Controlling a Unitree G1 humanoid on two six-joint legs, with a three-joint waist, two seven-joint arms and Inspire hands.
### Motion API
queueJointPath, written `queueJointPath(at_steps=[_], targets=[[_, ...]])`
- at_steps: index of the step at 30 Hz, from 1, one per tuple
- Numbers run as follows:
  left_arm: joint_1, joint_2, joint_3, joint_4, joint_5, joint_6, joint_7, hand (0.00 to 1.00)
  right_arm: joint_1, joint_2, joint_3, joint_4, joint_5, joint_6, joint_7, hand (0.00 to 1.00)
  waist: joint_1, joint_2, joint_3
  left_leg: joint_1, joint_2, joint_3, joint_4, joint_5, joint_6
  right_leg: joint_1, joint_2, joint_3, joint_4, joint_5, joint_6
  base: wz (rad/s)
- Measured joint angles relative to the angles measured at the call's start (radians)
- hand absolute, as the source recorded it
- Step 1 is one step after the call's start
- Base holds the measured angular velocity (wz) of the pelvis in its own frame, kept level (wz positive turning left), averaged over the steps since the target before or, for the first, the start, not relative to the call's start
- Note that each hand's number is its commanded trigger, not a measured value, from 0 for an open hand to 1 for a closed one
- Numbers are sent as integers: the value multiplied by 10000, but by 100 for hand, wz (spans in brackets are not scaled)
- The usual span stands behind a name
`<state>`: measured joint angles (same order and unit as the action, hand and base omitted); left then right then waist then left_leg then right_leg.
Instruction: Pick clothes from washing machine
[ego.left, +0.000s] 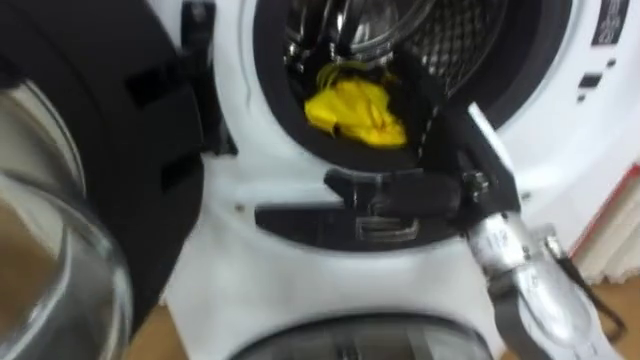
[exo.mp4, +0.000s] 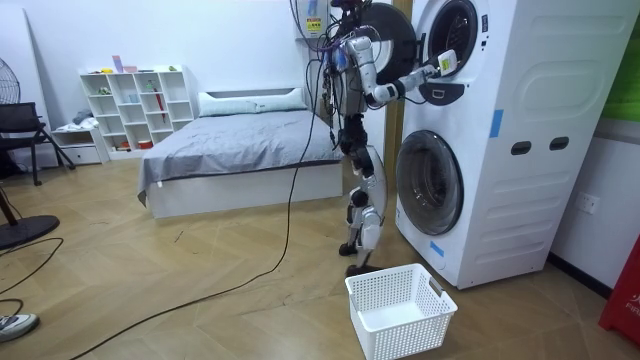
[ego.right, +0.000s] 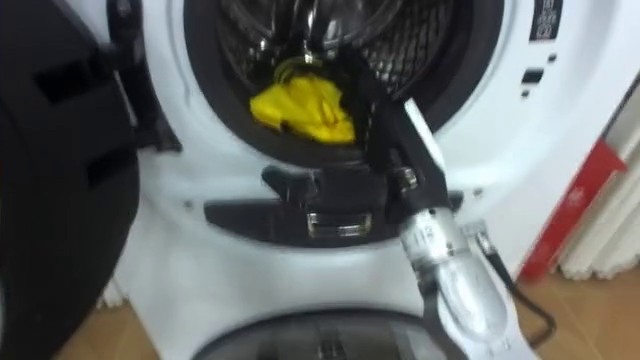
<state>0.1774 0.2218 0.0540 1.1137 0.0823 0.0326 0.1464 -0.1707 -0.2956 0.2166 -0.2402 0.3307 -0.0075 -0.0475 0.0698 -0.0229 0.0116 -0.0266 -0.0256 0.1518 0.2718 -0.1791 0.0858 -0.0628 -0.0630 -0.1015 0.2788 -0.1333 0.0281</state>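
A crumpled yellow cloth (ego.left: 355, 112) lies at the front lip of the upper washing machine's drum (ego.left: 400, 30). My right hand (ego.left: 425, 95) reaches in from the lower right and sits right beside the cloth, dark against the drum's dark seal. Whether its fingers touch or hold the cloth I cannot make out. In the room view I stand facing the stacked white machines (exo.mp4: 500, 130) with that arm stretched up into the upper opening.
The upper machine's round door (ego.left: 70, 200) hangs open at my left, close by. Below is the lower machine's shut door (exo.mp4: 430, 180). A white laundry basket (exo.mp4: 400, 310) sits on the floor near my feet. A bed (exo.mp4: 240, 150) stands behind me.
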Motion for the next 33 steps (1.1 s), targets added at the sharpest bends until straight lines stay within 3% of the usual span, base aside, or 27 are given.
queueJointPath(at_steps=[4,7,13,16,18,22,27,33], targets=[[218,-83,-1,77,285,111,-1,0,-9,-12,-66,95,257,24,10,0,182,-69,-31,2,118,-9,-175,176,-73,160,178,59,-523,352,-95,-1],[207,-131,-9,74,287,110,-16,0,-17,-14,-97,108,373,52,-48,0,201,-142,-26,-10,135,-151,-184,199,-108,219,221,46,-597,379,-121,9],[174,-223,13,-144,330,121,-20,0,-598,17,-627,-55,695,32,-110,0,246,-258,-118,-160,155,-473,-303,291,-250,295,295,-236,-930,449,-224,14],[175,-345,13,-378,392,108,-19,0,-893,15,-946,-112,1246,-281,-162,0,412,-253,-125,-126,170,-522,-390,317,-221,486,335,-298,-1136,523,-257,7],[157,-383,11,-370,390,106,-14,0,-894,27,-1002,-193,1926,-282,-101,0,457,-243,-127,-65,169,-586,-468,313,-227,603,371,-382,-1294,531,-271,11],[331,-401,10,-340,388,110,5,0,-897,111,-1052,-213,4091,-272,64,0,479,-216,-105,153,154,-636,-692,280,-253,753,371,-525,-1312,458,-353,6],[550,-482,15,-334,390,109,-21,0,-925,156,-1200,-426,4711,-298,75,0,467,-29,12,400,142,-728,-935,221,-299,989,375,-658,-1449,376,-364,5],[500,-593,30,-337,388,109,-14,0,-925,161,-1214,-558,4951,-354,144,0,382,-8,5,377,163,-751,-1046,162,-311,982,381,-701,-1445,368,-369,0]])
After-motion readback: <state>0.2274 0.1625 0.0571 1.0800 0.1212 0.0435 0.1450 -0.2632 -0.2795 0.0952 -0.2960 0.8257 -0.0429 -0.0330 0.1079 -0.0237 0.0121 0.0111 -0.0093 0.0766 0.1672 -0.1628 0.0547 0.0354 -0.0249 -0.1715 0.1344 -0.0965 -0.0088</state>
